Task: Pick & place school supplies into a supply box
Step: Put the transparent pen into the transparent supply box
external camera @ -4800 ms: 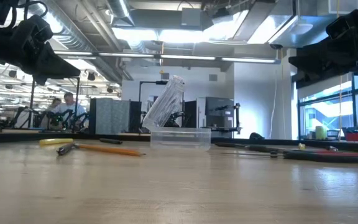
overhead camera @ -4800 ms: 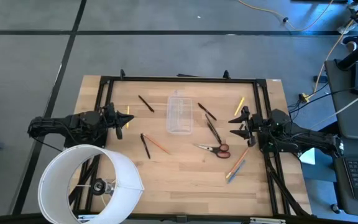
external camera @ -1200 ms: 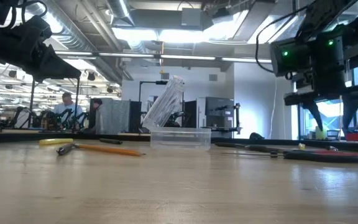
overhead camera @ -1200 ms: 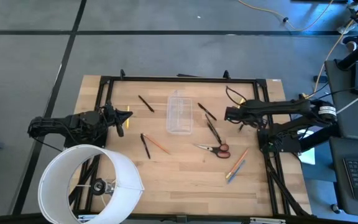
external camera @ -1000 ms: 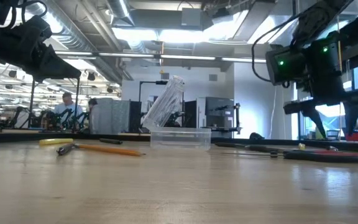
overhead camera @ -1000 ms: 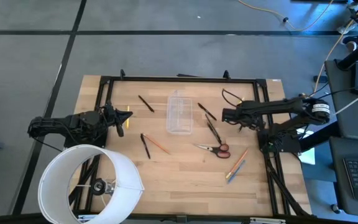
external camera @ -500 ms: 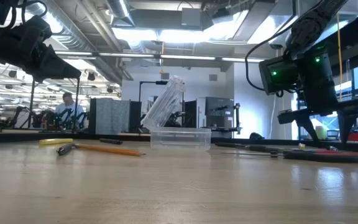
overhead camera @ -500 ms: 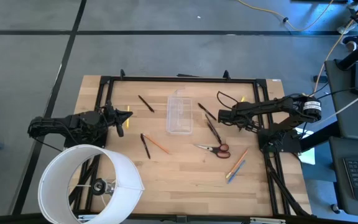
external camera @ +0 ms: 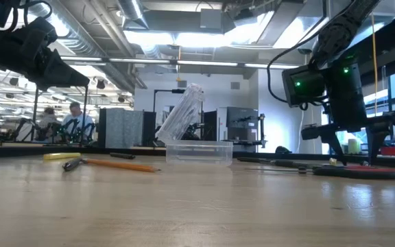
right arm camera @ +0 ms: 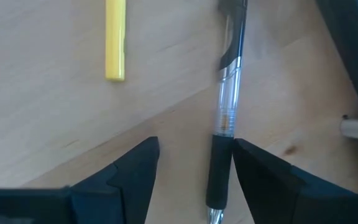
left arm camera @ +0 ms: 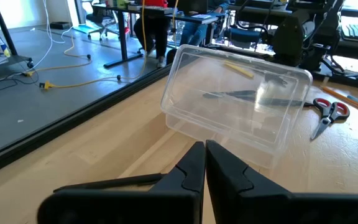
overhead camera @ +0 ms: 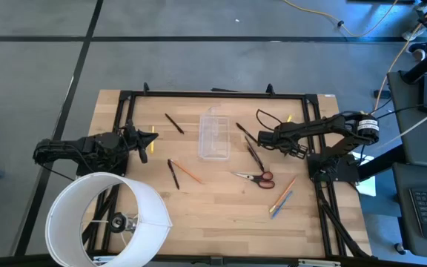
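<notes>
Right gripper point(overhead camera: 262, 138): extended over the table's right half, just right of the supply box; fingers point(right arm camera: 135, 171) spread wide, holding nothing; a clear-barrelled pen with a black grip point(right arm camera: 224, 118) lies on the wood between them.
Left gripper point(overhead camera: 151, 138): parked at the left table edge, raised above the surface; fingers point(left arm camera: 191, 168) pressed together, holding nothing.
Supply box point(overhead camera: 214, 136): clear plastic, in the centre of the back half of the table, long side running front to back; lid tilted open in the low view.
Scissors point(overhead camera: 255, 176): red handles, flat on the wood, in front of the right gripper, right of centre.
Black pens point(overhead camera: 253, 154): lying side by side just right of the box, under the right gripper.
Black pen, left group point(overhead camera: 173, 123): just left of the box's back end.
Orange pencil point(overhead camera: 190, 173): front-left of the box, beside another black pen point(overhead camera: 173, 174).
Orange and blue pencils point(overhead camera: 281, 197): near the right table edge, in front of the scissors.
Yellow marker point(right arm camera: 115, 38): short, on the wood close to the right gripper.
Large white cylinder point(overhead camera: 106, 220): at the front-left corner of the table.
</notes>
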Robot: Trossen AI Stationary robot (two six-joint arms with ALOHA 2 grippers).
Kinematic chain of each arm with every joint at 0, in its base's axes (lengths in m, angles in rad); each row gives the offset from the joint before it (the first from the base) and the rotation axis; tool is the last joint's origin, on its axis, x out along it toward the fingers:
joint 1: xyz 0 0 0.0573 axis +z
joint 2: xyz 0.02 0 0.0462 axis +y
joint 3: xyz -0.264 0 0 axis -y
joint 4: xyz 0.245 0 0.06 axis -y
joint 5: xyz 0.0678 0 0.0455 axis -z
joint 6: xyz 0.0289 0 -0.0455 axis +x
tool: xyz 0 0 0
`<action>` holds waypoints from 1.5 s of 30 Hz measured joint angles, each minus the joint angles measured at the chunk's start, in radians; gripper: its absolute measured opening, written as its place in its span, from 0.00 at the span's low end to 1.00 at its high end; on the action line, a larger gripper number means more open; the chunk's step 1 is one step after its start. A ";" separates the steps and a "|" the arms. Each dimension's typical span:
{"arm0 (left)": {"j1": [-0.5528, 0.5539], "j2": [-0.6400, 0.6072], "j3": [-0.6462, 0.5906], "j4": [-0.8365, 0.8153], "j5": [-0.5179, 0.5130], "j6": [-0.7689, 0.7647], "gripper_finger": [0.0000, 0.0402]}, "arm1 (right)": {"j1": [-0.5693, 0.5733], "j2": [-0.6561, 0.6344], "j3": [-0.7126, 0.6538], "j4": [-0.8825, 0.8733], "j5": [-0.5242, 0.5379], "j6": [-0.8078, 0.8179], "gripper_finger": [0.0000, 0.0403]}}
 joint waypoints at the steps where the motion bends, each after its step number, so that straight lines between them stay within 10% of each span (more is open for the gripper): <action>1: 0.000 0.000 0.000 0.000 0.000 0.000 0.02 | 0.000 0.000 0.000 0.002 0.001 -0.002 0.54; 45: 0.000 0.000 0.000 0.000 0.000 0.000 0.02 | -0.006 0.003 -0.003 0.114 0.095 0.160 0.54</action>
